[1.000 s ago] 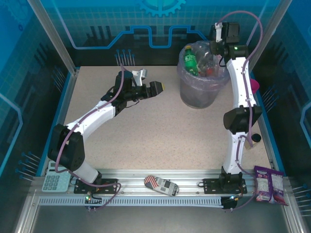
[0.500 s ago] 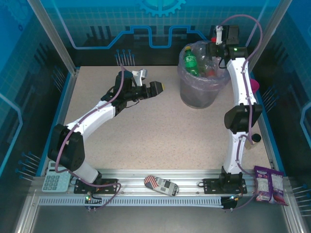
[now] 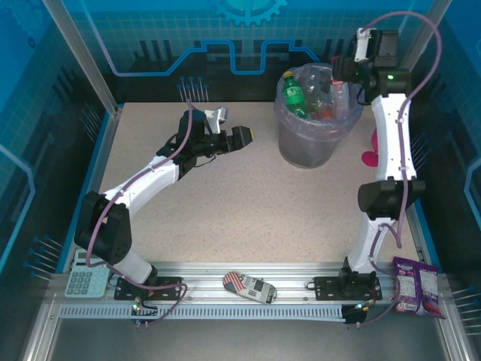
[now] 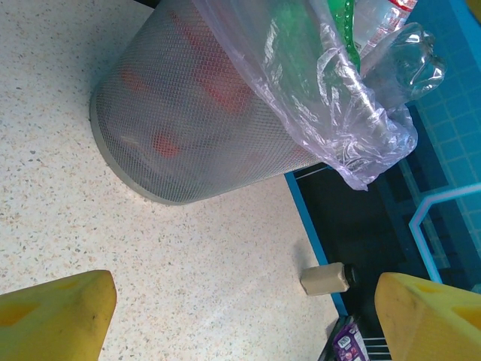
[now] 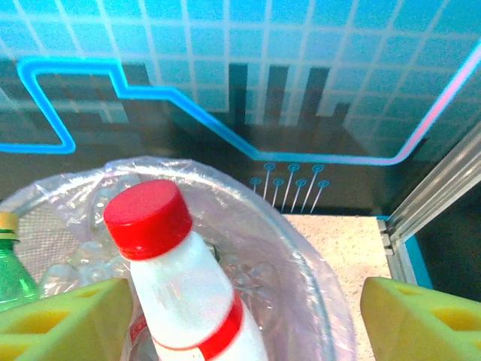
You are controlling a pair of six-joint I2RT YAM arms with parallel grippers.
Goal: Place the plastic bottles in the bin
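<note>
Overhead, at far left, a calculator (image 3: 81, 282) lies by the left arm's base on the front rail. The left pincer (image 3: 233, 126) hangs above the speckled desk (image 3: 225, 218), left of the bin and pointing towards it. In its wrist view the yellow fingers (image 4: 52, 320) are spread wide, with nothing between them.

A small striped object (image 3: 250, 286) lies mid-rail.

The bin (image 3: 304, 150) (grey mesh, lined with a lilac bag (image 4: 338, 128)) stands upright on the desk towards the far right. The bottles (image 3: 323, 101) are piled inside it. Red labels show through the mesh, and one clear bottle (image 4: 409, 64) juts above the bag's rim. A green bottle (image 3: 294, 95) with a yellow cap leans at the bin's left side.

The right pincer (image 5: 244, 323) is raised over the bin's far right rim with its jaws set wide apart, clamping nothing. A red-capped bottle (image 5: 176, 278) stands upright in the bin between the fingers, just beside the left-of-frame one. Whether it touches that finger cannot be told.

Right of the bin, a pink cup (image 3: 370, 159) rests on the desk. A purple packet (image 3: 417, 286) lies at the near right corner.
</note>
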